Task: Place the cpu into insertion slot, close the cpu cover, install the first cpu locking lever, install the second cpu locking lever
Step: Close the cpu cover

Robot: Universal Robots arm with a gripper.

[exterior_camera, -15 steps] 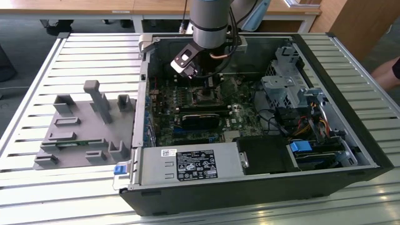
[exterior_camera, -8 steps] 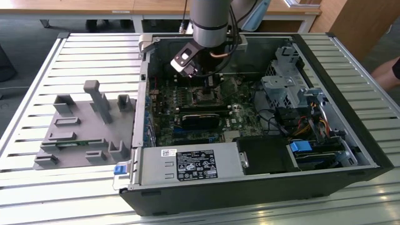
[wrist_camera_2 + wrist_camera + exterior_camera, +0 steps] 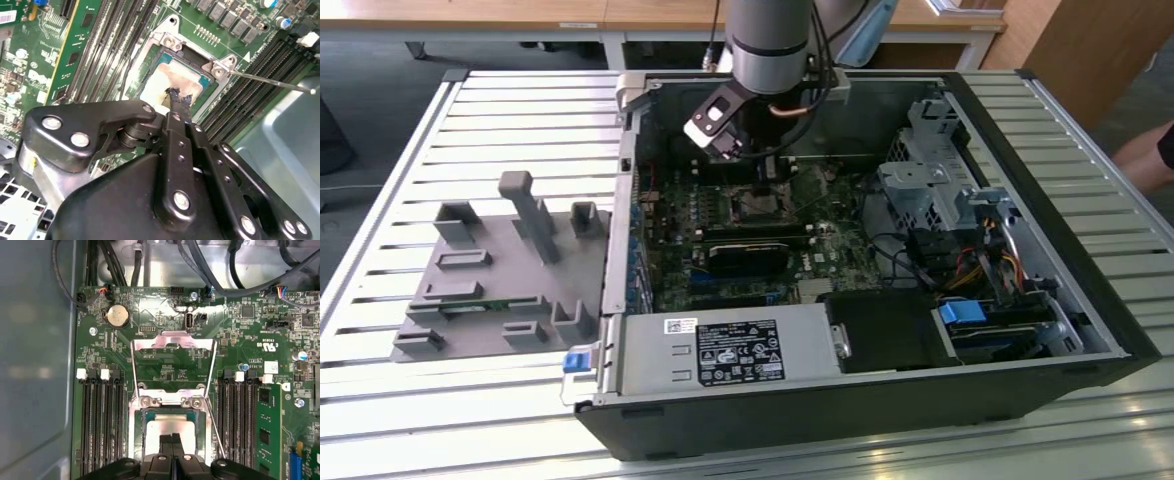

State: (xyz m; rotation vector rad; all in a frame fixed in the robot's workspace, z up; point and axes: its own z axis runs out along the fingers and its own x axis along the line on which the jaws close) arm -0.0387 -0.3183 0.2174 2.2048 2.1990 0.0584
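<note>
The gripper (image 3: 177, 97) has its two fingers pressed tight together, with nothing between them. In both wrist views its tips are right over the chip (image 3: 167, 426); I cannot tell if they touch it. The chip lies flat in the socket (image 3: 136, 430) on the green board (image 3: 165, 315). The first wrist view shows the cover (image 3: 172, 339) flipped open, past the socket on the side away from the gripper. The second wrist view shows a thin metal rod (image 3: 270, 82) sticking out from a corner of the socket. The exterior view shows the arm reaching down into an open computer case (image 3: 881, 400) on a table (image 3: 1094, 440), with a gray holder (image 3: 494, 290) on the exterior view's left.
</note>
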